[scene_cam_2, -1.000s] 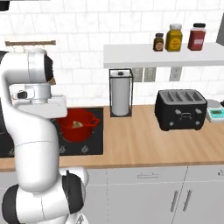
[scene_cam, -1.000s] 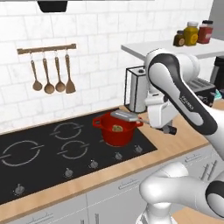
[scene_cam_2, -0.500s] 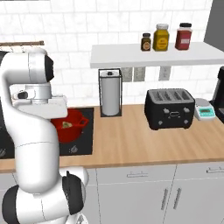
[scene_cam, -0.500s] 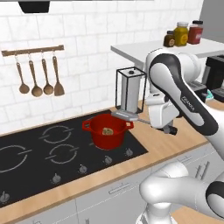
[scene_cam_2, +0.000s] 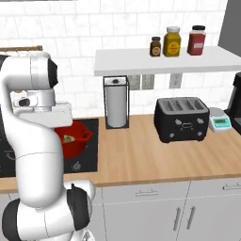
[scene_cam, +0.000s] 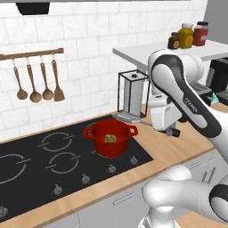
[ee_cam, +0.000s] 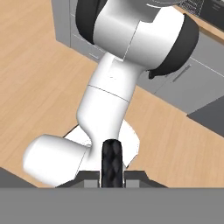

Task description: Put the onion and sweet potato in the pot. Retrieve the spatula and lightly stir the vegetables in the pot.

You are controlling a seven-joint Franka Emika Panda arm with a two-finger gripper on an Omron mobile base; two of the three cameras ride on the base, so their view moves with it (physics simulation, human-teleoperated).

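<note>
So the red pot [scene_cam: 110, 138] is sat on the black cooktop [scene_cam: 40, 164] just left of centre in the left base view, and something yellowish-brown can be made out inside it, so at least one veggie looks to be already dropped in. Whether both the onion and the sweet potato are in there can't really be told at this size. In the right base view the pot [scene_cam_2: 75, 137] is half hidden behind the arm at the left edge. The stirring part looks under way: a grey spatula is held out by the pot, while another one is hung on the wooden rail [scene_cam: 31, 54] in the upper left, last in a row next to three wooden spoons [scene_cam: 34, 84], untouched. The gripper [ee_cam: 112, 162] is seen in the hand view with its fingers closed on the black handle of the spatula, pointed down toward the floor and the robot's base rather than at anything useful. So what's left, as far as can be judged: a light stir. Other stuff around: a paper towel holder [scene_cam: 132, 94] right behind the pot, a black toaster [scene_cam_2: 182, 118] and a small kitchen scale [scene_cam_2: 220, 122] on the counter to the right, three jars [scene_cam_2: 174, 41] up on the shelf. Nothing is parked between pot and rail, but the rail is well apart from the arm.
</note>
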